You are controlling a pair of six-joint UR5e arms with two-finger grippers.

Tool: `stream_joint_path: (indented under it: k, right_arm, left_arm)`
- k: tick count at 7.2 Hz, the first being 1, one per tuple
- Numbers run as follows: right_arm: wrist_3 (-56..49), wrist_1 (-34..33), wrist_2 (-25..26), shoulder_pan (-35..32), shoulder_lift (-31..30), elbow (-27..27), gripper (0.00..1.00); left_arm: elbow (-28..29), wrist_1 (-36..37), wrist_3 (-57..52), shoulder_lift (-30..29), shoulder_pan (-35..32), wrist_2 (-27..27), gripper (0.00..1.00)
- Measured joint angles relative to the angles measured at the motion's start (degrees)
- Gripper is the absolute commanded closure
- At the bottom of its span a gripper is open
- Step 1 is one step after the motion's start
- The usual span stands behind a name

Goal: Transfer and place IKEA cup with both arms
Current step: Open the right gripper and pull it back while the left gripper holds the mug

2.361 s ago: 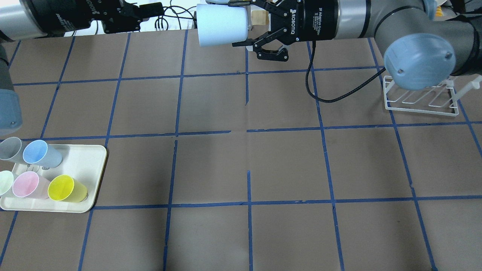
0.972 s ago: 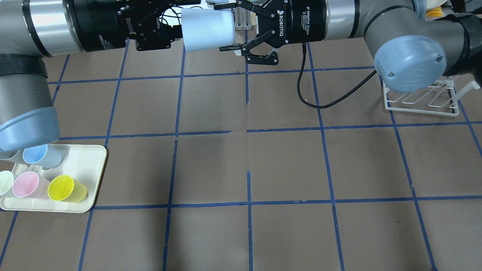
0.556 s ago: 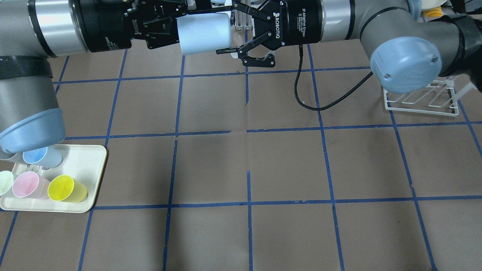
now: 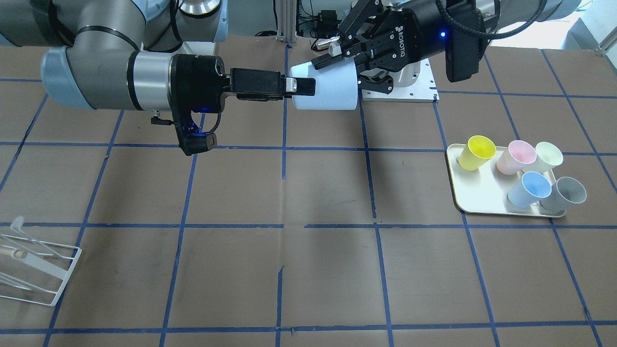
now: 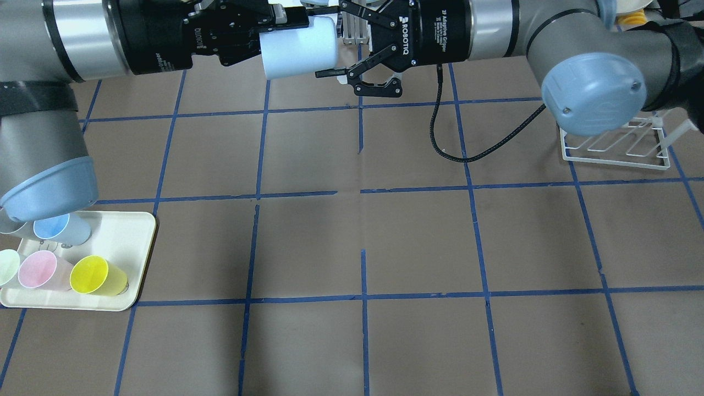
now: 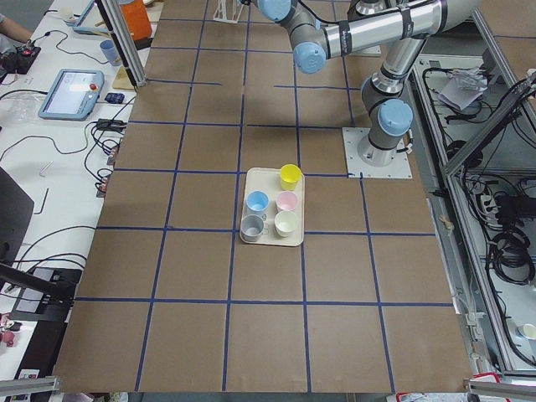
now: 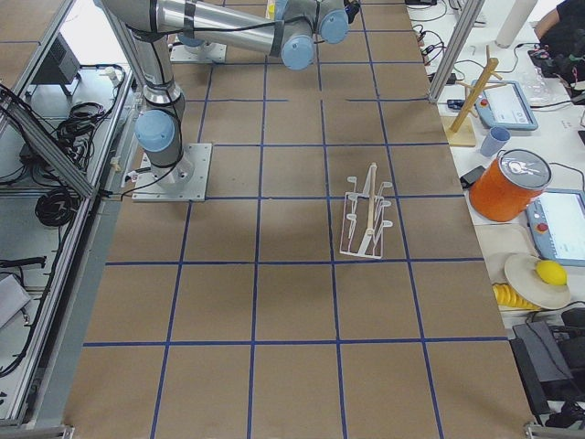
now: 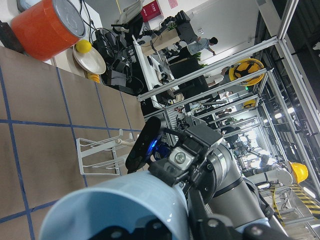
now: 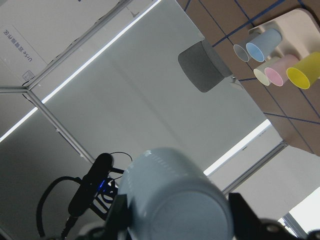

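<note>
Surface's [image 4: 289,279] tray [image 4: 482,193] is holding five cups [image 4: 518,156]; left end effector [image 5: 294,19] and right end effector [image 4: 301,86] are pinching the tapered IKEA cup [image 4: 332,91].

Overhead, my left arm [image 5: 49,190] covers most of the grey cup [image 5: 11,226]; the pale green cup [image 5: 6,267] runs off the edge. Side views lose the jaws up top, and the IKEA cup [image 8: 115,205] overruns my left wrist view.
</note>
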State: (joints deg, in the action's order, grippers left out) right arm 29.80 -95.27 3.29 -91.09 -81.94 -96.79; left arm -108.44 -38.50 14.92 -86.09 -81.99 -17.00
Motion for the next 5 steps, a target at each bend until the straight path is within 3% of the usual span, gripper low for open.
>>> stream_joint_path:
  k: [5]
  right_arm:
    - [8.29, -3.36, 2.27, 2.37, 0.41, 2.25, 0.00]
  left_arm:
    - [0.16, -0.20, 0.40, 0.75, 0.43, -0.67, 1.00]
